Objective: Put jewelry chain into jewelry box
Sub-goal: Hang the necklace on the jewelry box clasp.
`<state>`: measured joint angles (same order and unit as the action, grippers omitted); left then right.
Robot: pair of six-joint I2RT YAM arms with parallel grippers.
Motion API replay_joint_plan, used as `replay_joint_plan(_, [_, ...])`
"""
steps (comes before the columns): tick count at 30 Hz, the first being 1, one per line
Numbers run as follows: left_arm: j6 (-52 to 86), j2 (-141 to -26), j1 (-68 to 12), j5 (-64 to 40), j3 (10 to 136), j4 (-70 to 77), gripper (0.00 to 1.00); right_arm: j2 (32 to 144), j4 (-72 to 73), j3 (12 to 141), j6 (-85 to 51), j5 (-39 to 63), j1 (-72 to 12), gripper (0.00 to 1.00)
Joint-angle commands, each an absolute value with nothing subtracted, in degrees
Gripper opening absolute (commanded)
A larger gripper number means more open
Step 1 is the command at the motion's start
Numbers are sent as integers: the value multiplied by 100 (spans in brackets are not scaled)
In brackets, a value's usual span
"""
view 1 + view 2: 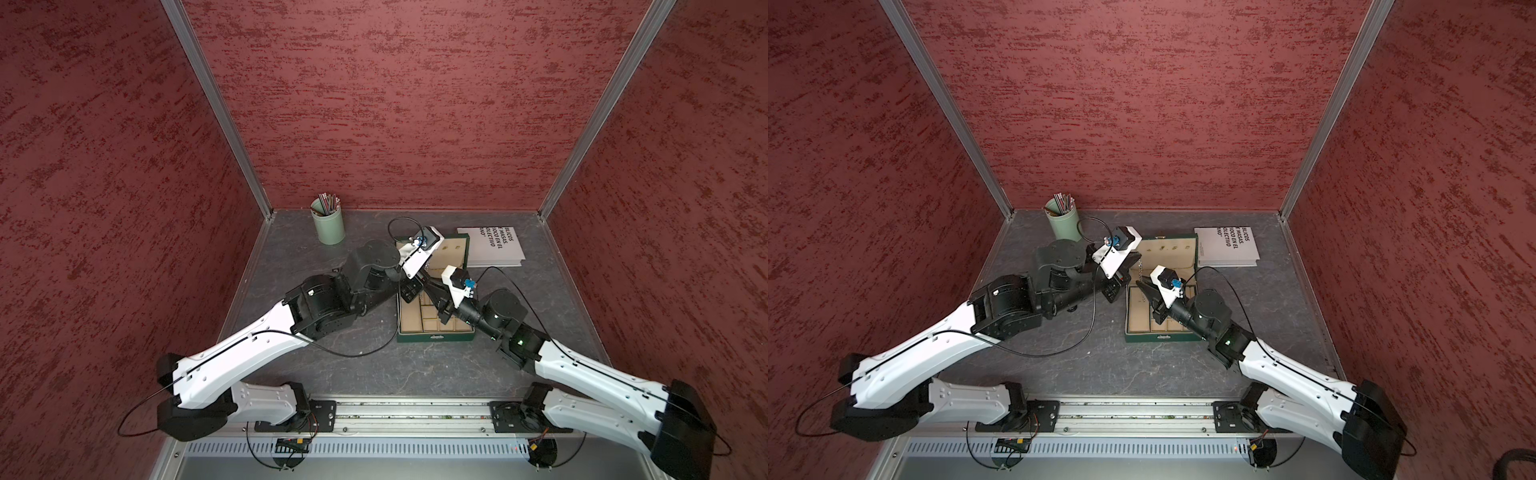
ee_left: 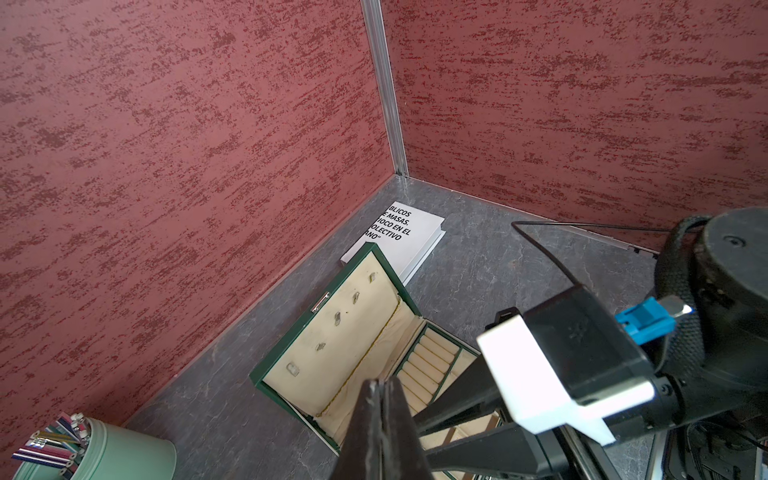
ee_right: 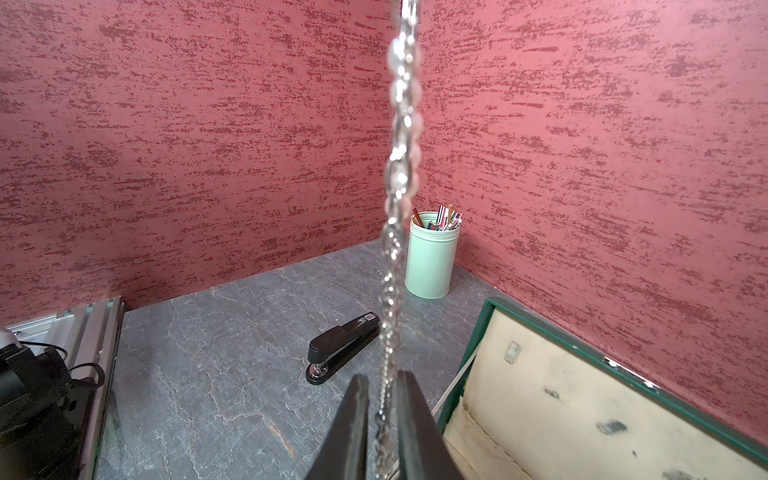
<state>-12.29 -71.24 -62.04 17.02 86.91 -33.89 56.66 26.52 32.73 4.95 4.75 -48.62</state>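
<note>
The dark green jewelry box point(image 1: 1163, 337) lies open mid-table, its beige lid point(image 2: 332, 353) laid back. My left gripper point(image 1: 1137, 260) is shut above the hinge; in the left wrist view its jaws point(image 2: 380, 384) press together. The silvery jewelry chain point(image 1: 1139, 272) hangs straight down from those tips. In the right wrist view the jewelry chain point(image 3: 399, 166) runs down between the fingers of my right gripper point(image 3: 382, 380). Those jaws stand narrowly apart around it, with a thin gap still showing. In a top view my right gripper point(image 1: 1140, 285) points at the chain's lower end over the box point(image 1: 436, 336).
A mint pencil cup point(image 1: 330, 228) stands at the back left. A white book point(image 1: 492, 245) lies right of the lid. A black stapler point(image 3: 343, 347) lies on the grey table left of the box, under my left arm. Red walls close three sides.
</note>
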Motion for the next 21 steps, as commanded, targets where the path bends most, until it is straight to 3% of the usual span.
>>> replay_joint_plan(1, [-1292,-7137,-6232,1783,8859,-3398,0,5549,2823,3162,520,292,-4922,16])
replay_joint_plan(11, [-1317,-7119,-6231,1906,8799,-3387,0,5472,2839,3097,523,225,-4922,0])
replay_joint_plan(21, [-764,-7053,-5870,2172,8409,-3241,0,5440,2587,3215,384,89,-4921,0])
